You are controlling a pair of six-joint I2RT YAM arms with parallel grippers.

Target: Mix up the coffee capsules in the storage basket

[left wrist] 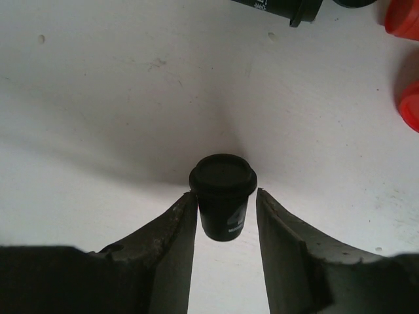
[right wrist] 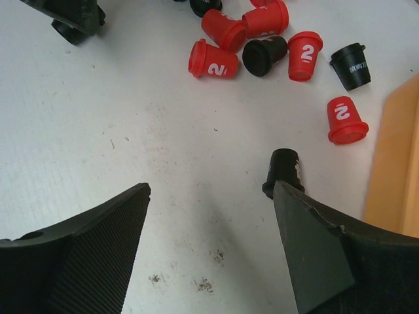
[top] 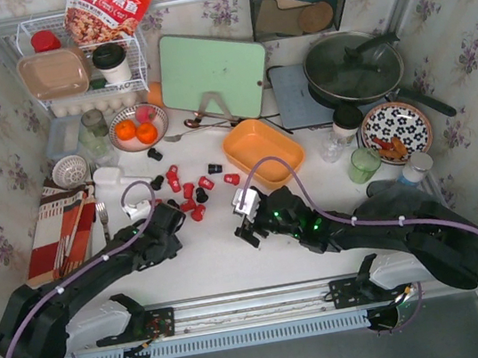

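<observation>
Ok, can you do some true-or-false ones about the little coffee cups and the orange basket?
1. The orange basket is full of capsules. False: it looks empty, and the capsules lie on the table beside it.
2. A black capsule sits between the left end effector's fingers. True.
3. The right end effector holds a red capsule. False: it is open, with nothing between its fingers.
4. Some red capsules have a 2 printed on them. True.
</observation>
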